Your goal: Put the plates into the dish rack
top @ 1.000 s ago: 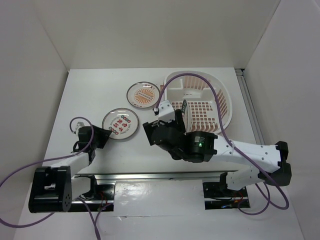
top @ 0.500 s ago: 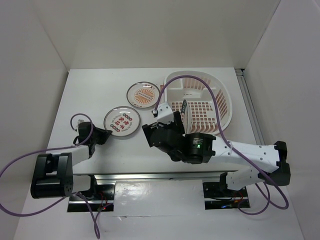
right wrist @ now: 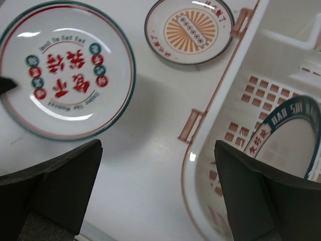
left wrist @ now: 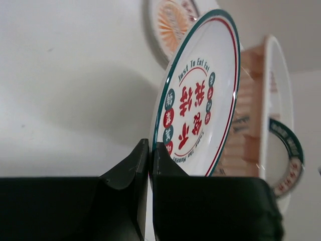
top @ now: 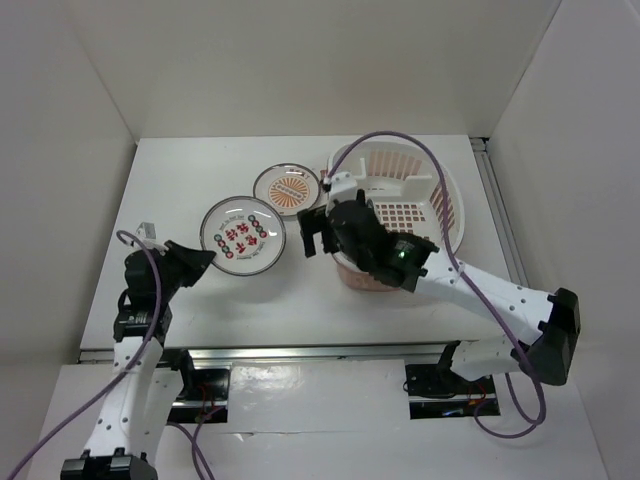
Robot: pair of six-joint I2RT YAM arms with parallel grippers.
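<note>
At the left of the table, a change of grip: left gripper, half-spread a second ago, now pinched tight on the near rim of the red-character plate. No longer flat either: lifted and tilted up, with a shadow thrown beneath it in the left wrist view. Means the pick is made, with the carry toward the rack probably next.

Just right of it and farther back, orange sunburst plate, flat, untouched, same spot as before.

Further right, right gripper, jaws spread wide and empty throughout, drawn back from beside the racked plate to hover over the left rim of the dish rack. Inside the rack, seen from the right wrist, blue-green rimmed plate propped on edge over the slotted floor, free of any finger.

So, by the look of things: one plate loaded, one in hand, one waiting. Worth watching: a thin rim pinch on a tilted plate, and the right arm lying across the likely path into the rack.
</note>
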